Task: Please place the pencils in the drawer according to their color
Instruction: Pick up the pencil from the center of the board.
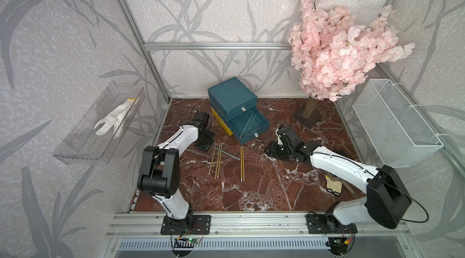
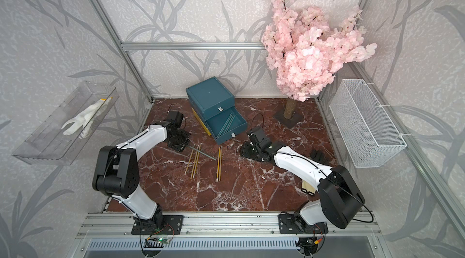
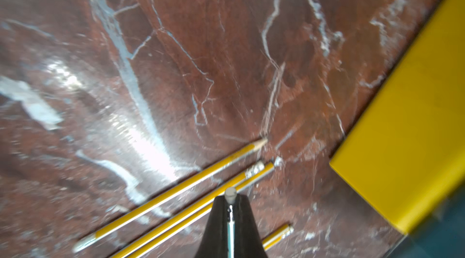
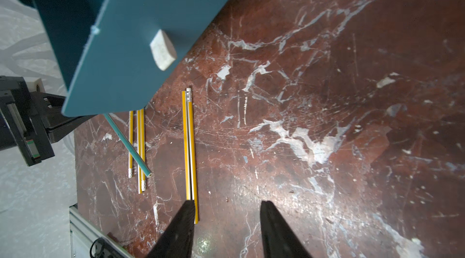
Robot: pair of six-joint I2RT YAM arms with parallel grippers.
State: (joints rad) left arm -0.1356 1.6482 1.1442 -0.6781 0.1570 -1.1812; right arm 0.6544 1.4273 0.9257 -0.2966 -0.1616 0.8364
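Teal pencil [image 1: 225,153], crossing the yellow pencils [image 1: 218,161] on the marble [image 1: 251,188], is pinched at its eraser end by my left gripper [image 3: 230,200]. My right gripper [image 4: 227,204] hangs half-open, empty. Other teal pencils [image 1: 247,124] lie in the drawer's [image 1: 231,93] open tier [image 1: 247,139]; five yellow wait.

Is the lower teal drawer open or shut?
Open: the lower teal drawer juts from the drawer box, showing teal pencils inside.

v. glossy marble-look table [image 1: 251,188] — matt plastic drawer [image 1: 230,93], shiny pencils [image 1: 242,163]
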